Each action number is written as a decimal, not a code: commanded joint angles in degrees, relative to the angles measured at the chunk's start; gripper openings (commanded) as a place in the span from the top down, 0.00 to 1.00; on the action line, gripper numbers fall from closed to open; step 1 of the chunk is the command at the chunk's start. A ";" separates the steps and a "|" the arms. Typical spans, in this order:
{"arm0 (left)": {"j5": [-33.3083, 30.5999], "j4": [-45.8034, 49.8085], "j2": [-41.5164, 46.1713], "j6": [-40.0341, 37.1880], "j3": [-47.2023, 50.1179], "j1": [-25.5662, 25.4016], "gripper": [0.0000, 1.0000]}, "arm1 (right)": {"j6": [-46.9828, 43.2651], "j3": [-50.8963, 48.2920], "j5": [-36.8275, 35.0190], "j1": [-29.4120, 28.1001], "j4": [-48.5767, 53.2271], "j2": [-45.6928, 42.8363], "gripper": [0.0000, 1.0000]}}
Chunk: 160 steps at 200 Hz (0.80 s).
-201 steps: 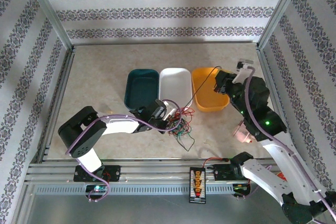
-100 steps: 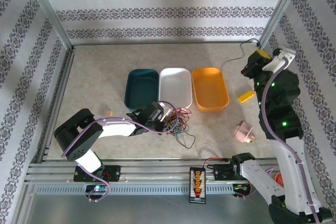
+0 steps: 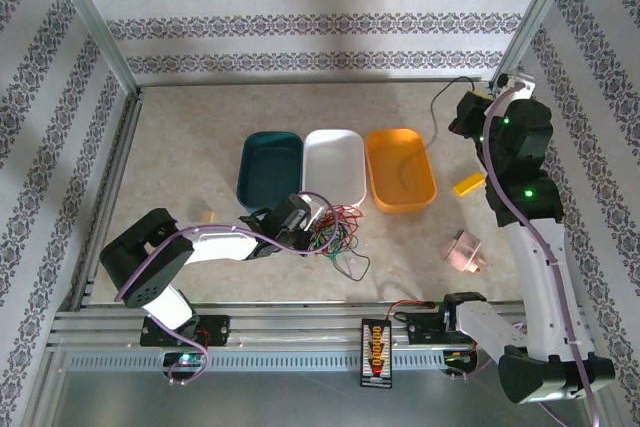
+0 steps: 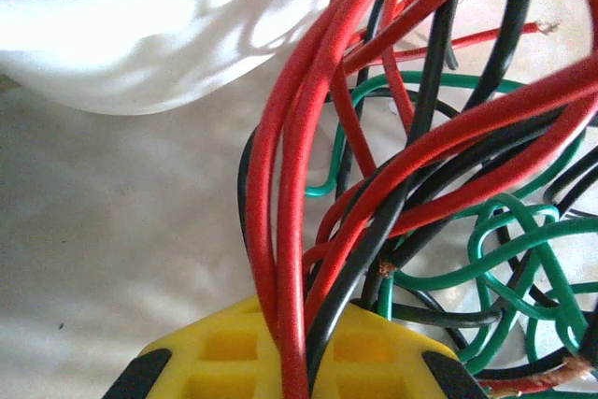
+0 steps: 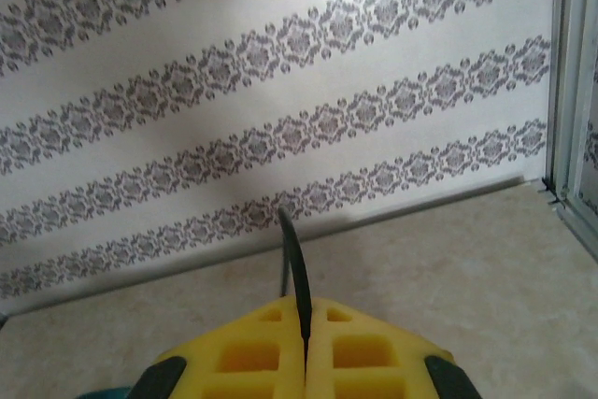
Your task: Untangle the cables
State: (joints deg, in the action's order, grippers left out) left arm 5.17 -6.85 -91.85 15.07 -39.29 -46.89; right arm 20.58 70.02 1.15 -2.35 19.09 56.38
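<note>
Stretching over the beige table point(image 3: 190, 147), the left arm point(image 3: 220, 244) is lying low while the right arm point(image 3: 530, 217) is standing tall near the far right corner. Three trays are sitting side by side mid-table: teal tray point(image 3: 270, 167), white tray point(image 3: 334, 159), orange tray point(image 3: 400, 169). The cables point(image 3: 340, 237), a red, green and black tangle, are lying just in front of the white tray. The left gripper point(image 4: 304, 357) is clamping its yellow pads closed on red and black strands of the tangle. High up, the right gripper point(image 5: 306, 352) is pinching one black cable point(image 5: 297, 249) between closed pads, and that strand is arcing off toward the orange tray. A pink object point(image 3: 463, 252) and a yellow block point(image 3: 468, 184) are resting near the right arm.
</note>
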 commanded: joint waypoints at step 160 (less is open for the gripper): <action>-6.40 1.14 1.06 1.54 -0.17 -0.48 0.94 | 6.52 -21.59 0.95 -5.80 -4.51 17.65 1.00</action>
State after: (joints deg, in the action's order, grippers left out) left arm 0.93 -6.85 -91.11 15.73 -39.00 -46.87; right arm 25.28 49.60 3.97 -6.42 16.21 70.43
